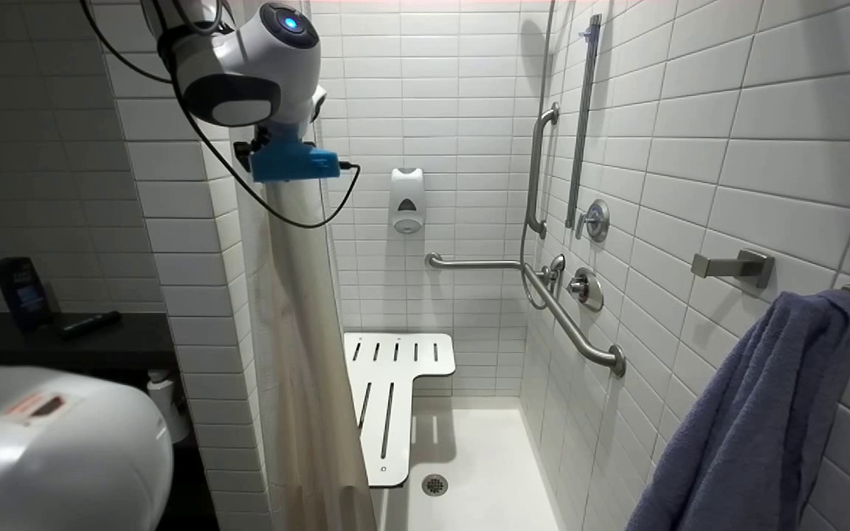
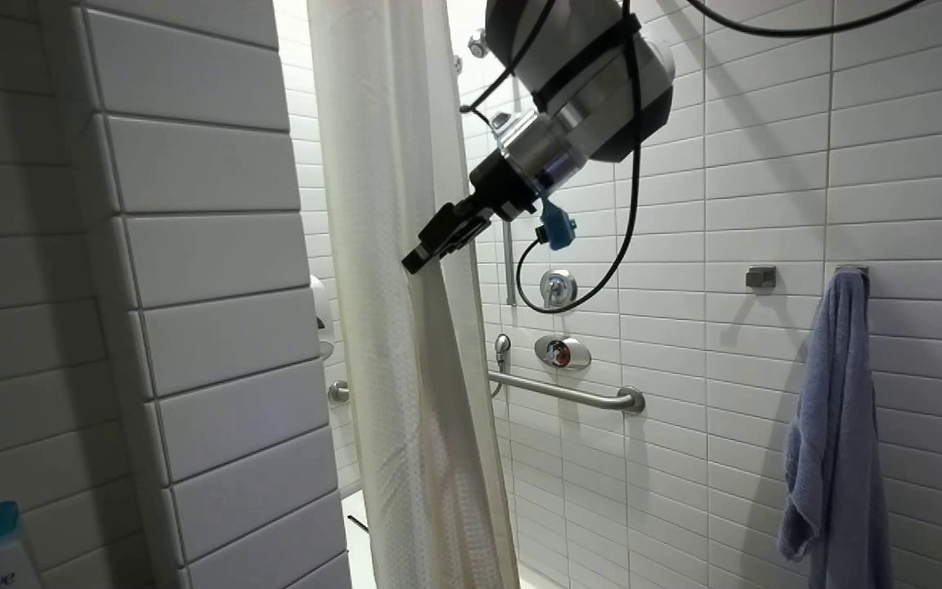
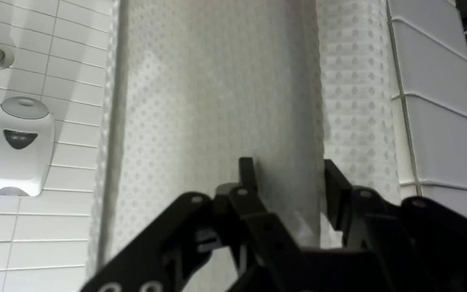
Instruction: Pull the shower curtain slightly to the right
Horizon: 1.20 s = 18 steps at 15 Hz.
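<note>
The shower curtain, a tall cream sheet with long vertical folds, hangs by the tiled wall end in both exterior views (image 1: 307, 354) (image 2: 385, 368). It fills the middle of the wrist view (image 3: 201, 101). My gripper (image 2: 415, 258) reaches down at a slant to the curtain at upper-middle height, its fingertips at the fabric. In the wrist view the fingers (image 3: 288, 162) stand apart, with a fold of the curtain between them. The fold's edge is close to the right finger; I cannot tell whether it touches. In an exterior view the fingers are hidden behind the blue camera mount (image 1: 296, 162).
A tiled wall end (image 2: 226, 327) stands close beside the curtain. A white shower seat (image 1: 395, 391), grab bars (image 1: 572, 324) and a soap dispenser (image 1: 406, 199) are in the stall. A blue-grey towel (image 1: 757, 413) hangs on the right wall. A cable (image 2: 633, 204) loops from the arm.
</note>
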Each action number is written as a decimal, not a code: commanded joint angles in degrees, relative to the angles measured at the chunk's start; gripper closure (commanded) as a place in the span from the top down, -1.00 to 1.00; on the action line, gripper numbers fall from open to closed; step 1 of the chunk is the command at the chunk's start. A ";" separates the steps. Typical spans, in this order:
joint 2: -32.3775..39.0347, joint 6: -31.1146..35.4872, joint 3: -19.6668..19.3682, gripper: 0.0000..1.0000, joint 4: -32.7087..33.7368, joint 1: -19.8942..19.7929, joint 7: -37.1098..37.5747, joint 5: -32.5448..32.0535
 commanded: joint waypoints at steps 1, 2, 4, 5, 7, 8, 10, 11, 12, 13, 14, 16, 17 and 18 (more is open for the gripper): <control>0.46 -0.43 -0.04 -0.72 0.70 -0.11 0.69 -0.39; 0.49 -0.37 -0.03 -0.89 0.70 -0.12 0.75 -0.45; 0.58 0.30 0.07 -1.00 0.67 -0.21 1.15 -0.64; 0.64 1.03 0.17 -1.00 0.65 -0.26 1.48 -0.55; 0.81 2.93 0.41 -0.98 0.62 -0.31 3.13 -0.08; 0.96 4.41 0.57 -0.98 0.57 -0.25 4.27 0.17; 1.24 7.17 0.81 -0.98 0.48 -0.10 6.71 0.55; 1.46 8.60 0.95 -0.98 0.51 0.00 7.93 0.79; 1.67 9.93 1.10 -0.98 0.55 0.10 9.15 1.01; 1.87 11.24 1.27 -0.98 0.61 0.20 10.37 1.31; 2.08 12.46 1.46 -0.98 0.67 0.28 11.64 1.51; 2.49 14.84 1.84 -0.98 0.72 0.43 14.40 1.51; 2.64 16.04 2.01 -0.98 0.77 0.57 15.61 1.65; 2.84 17.33 2.24 -0.98 0.78 0.63 16.72 1.65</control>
